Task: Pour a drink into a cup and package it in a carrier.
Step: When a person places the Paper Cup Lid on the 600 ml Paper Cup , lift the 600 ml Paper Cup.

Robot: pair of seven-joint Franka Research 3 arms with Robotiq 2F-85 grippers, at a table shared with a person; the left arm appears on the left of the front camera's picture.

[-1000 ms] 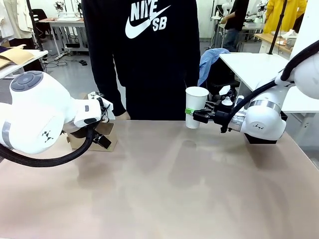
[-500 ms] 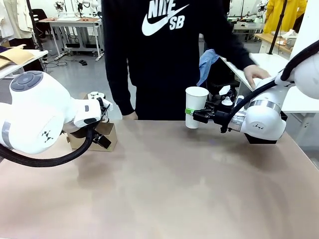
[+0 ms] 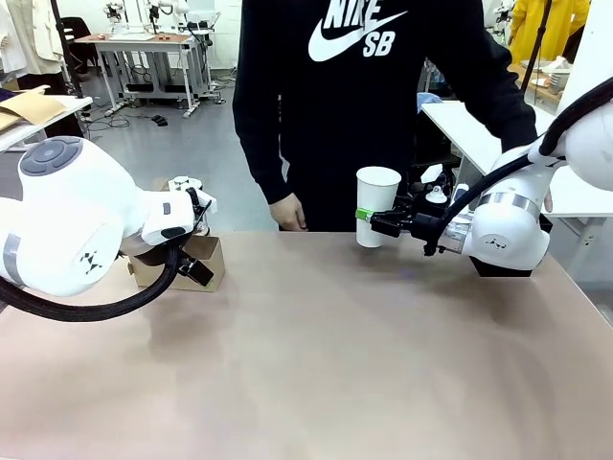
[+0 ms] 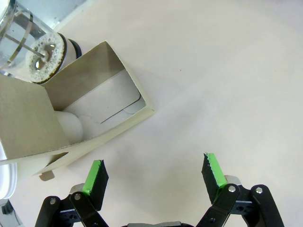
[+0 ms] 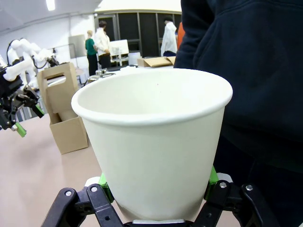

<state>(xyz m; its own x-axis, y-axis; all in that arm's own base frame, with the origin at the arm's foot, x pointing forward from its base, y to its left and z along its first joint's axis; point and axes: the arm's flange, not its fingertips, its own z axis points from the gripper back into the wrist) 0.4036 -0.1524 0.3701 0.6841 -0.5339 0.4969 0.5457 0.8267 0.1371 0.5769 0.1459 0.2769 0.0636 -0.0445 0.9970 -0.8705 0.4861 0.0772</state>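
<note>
Only the person has moved: they've sidestepped toward the robot's right, and one hand (image 3: 287, 213) now hangs at the far edge of the table (image 3: 316, 364). Both arms are right where they were, so my read is the pour is done and everything's waiting on the person.

Nearest, the left gripper (image 4: 154, 172) hovers over bare tabletop with its fingers spread wide and nothing between them. Just past it is the carrier (image 4: 28, 123), with something white tucked inside that I can't identify. The glass jar (image 4: 23, 33) stands right next to it, and I can't tell how much drink is in there.

Farther over, the right gripper (image 3: 369, 222) is pinching the cup (image 3: 376, 201) low on its sides, upright, above the table. It's probably holding the drink, with no lid, and well apart from the jar.

Count: one cup, one carrier, one jar.
</note>
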